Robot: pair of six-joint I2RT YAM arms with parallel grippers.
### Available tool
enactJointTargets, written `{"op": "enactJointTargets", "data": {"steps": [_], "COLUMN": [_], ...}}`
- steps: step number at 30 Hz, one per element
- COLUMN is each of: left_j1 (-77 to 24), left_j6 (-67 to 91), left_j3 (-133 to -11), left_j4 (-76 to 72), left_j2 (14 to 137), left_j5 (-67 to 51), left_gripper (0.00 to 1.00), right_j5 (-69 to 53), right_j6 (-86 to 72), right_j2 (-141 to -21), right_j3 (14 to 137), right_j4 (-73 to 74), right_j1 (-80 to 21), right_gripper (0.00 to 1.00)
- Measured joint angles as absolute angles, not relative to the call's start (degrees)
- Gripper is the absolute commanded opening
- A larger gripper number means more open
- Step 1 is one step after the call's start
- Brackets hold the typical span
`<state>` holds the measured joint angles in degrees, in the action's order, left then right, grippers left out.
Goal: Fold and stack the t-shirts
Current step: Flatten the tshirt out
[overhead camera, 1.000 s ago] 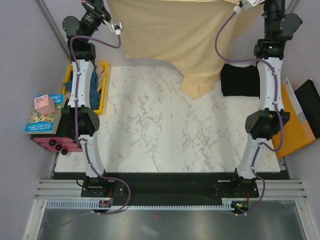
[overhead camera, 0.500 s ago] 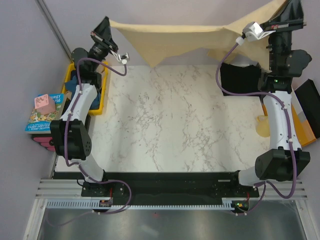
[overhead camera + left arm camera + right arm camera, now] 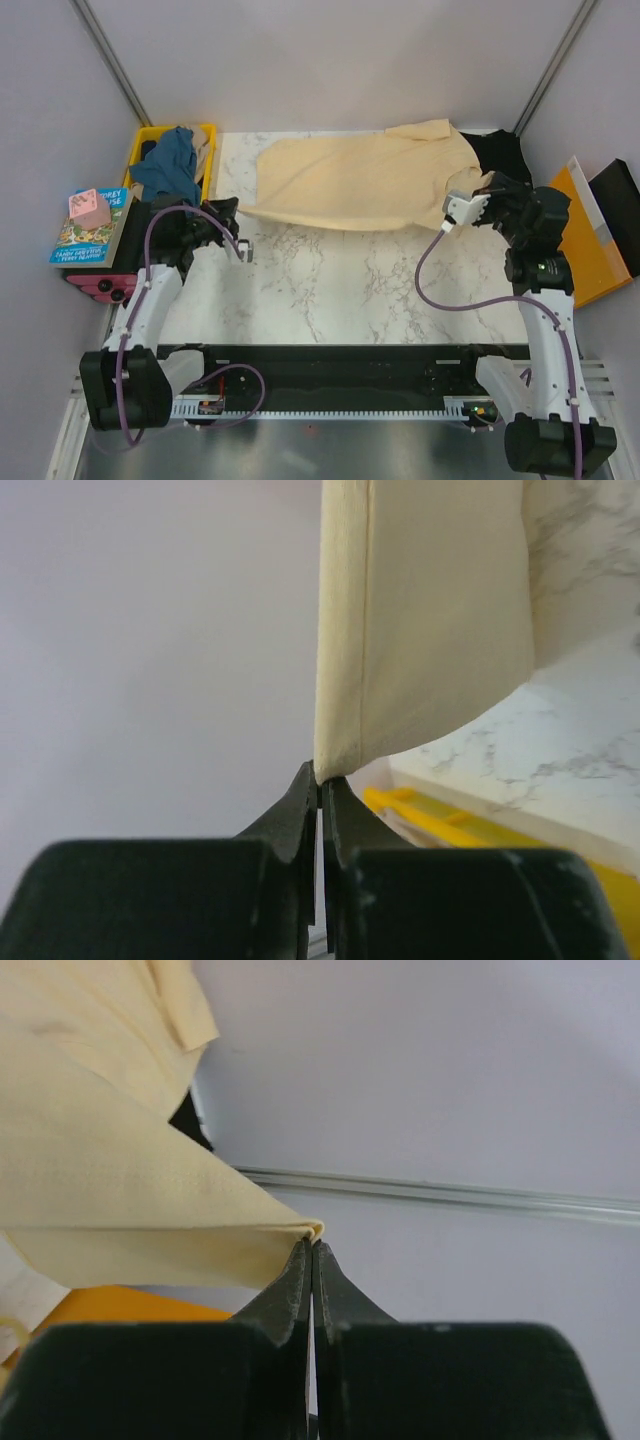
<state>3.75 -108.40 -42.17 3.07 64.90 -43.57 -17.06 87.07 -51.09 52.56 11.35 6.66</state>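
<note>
Left gripper (image 3: 320, 780) and right gripper (image 3: 312, 1247) each pinch 1 corner of cream t-shirt (image 3: 360, 185) at near edge; pull taut, lower evenly.

The only lettering in view stands on the cover of a picture book (image 3: 84, 236) lying at about nine o'clock in the overhead view. Its title runs in pale capitals across the upper part of the cover, partly covered by a pink block (image 3: 88, 208), and the visible part seems to end in "REY". A line of smaller capitals along the lower edge is too small to read with certainty.
</note>
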Motion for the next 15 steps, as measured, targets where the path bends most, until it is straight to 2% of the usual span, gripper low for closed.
{"op": "enactJointTargets", "data": {"steps": [4, 9, 15], "left_j1": [3.79, 3.79, 3.84], "left_j6": [-110.93, -112.25, -112.62], "left_j3": [-40.03, -39.7, -41.3], "left_j4": [16.75, 29.36, 41.91], "left_j2": [59.64, 59.61, 60.18], "left_j5": [-45.17, -43.79, -41.58], "left_gripper": [0.02, 0.02, 0.02], "right_j5": [-20.18, -20.93, -19.22], "right_j6": [89.43, 95.92, 101.75], "right_j2": [-47.94, -50.24, -52.29], "right_j3": [53.49, 56.42, 56.82], "right_j4": [27.59, 51.9, 69.08], "right_j1": [6.48, 6.48, 6.48], "right_gripper": [0.0, 0.0, 0.0]}}
